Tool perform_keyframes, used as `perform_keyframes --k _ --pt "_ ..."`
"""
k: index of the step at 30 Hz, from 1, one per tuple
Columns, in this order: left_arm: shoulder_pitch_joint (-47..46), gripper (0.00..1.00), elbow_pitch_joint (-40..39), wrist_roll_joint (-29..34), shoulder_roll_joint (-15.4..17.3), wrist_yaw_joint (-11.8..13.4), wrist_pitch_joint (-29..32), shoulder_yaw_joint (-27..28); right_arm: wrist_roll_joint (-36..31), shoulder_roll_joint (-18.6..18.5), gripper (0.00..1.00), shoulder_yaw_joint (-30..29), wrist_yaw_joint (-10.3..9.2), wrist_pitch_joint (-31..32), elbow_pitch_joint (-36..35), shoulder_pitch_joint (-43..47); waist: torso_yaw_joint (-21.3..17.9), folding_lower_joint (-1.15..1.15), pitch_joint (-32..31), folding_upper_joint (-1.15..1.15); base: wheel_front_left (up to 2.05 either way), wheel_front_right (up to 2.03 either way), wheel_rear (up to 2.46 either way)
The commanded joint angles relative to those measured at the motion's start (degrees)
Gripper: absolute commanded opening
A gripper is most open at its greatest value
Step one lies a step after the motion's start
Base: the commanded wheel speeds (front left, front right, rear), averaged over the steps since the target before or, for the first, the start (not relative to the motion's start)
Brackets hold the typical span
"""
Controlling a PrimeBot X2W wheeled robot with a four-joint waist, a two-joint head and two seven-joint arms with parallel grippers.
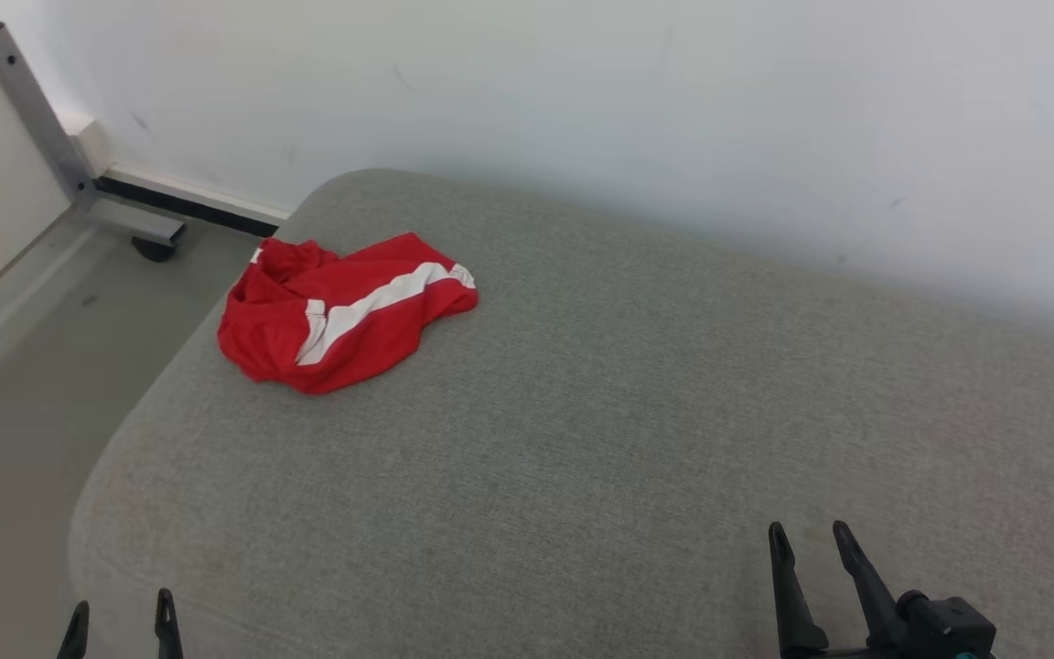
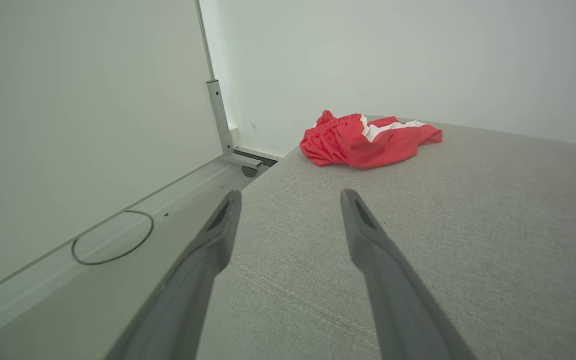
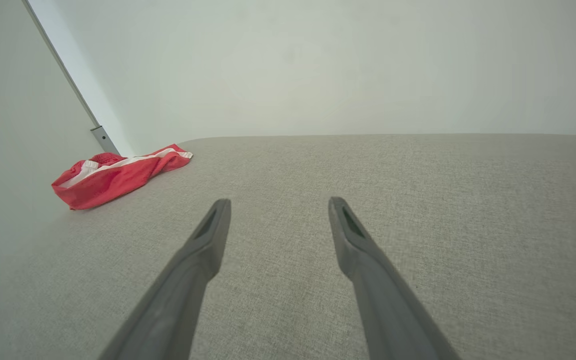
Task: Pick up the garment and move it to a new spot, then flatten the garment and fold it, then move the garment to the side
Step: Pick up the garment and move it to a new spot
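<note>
While the red garment (image 1: 344,311) is lying crumpled near the far left corner of the grey cushion (image 1: 582,439), the left gripper (image 1: 120,618) and right gripper (image 1: 811,540) are hovering well apart from it, both with fingers spread, gripping nothing.

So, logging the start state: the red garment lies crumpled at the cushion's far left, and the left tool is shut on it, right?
No: the left tool is open and apart from the red garment, per the left wrist view. The rest holds.
</note>
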Motion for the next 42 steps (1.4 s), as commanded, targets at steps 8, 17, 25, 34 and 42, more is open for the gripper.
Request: perform_keyframes --k 8,17,25,34,42 --pt "0.82 1.00 -0.06 -0.29 0.56 0.25 -0.18 0.76 0.28 0.20 1.00 0.65 -0.15 -0.26 0.55 -0.34 3.24 -0.01 -0.05 0.00 0.00 0.00 0.00" --pt "-1.65 1.00 -0.40 -0.30 1.52 0.05 -0.18 0.76 -0.54 0.19 1.00 0.41 -0.15 -0.26 0.46 -0.68 0.72 -0.01 0.52 0.00 0.00 0.00 0.00" --pt "-10.61 1.00 1.29 -2.10 5.87 -0.55 -0.18 1.07 -2.44 -0.18 1.00 -0.23 -0.15 -0.26 -0.30 -2.52 -4.73 -0.01 3.78 0.00 0.00 0.00 0.00" --pt "-24.89 1.00 6.91 -6.57 11.19 -1.17 -0.17 3.62 -3.94 -1.77 1.00 -1.54 -0.15 -0.09 -2.51 -5.14 -13.03 -0.01 11.24 0.00 0.00 0.00 0.00" --pt "-35.16 1.00 13.88 -9.18 15.67 -1.29 0.02 4.15 -5.01 -1.87 1.00 -3.74 -0.15 0.70 -6.79 -5.99 -19.14 -0.01 17.94 0.00 0.00 0.00 0.00"
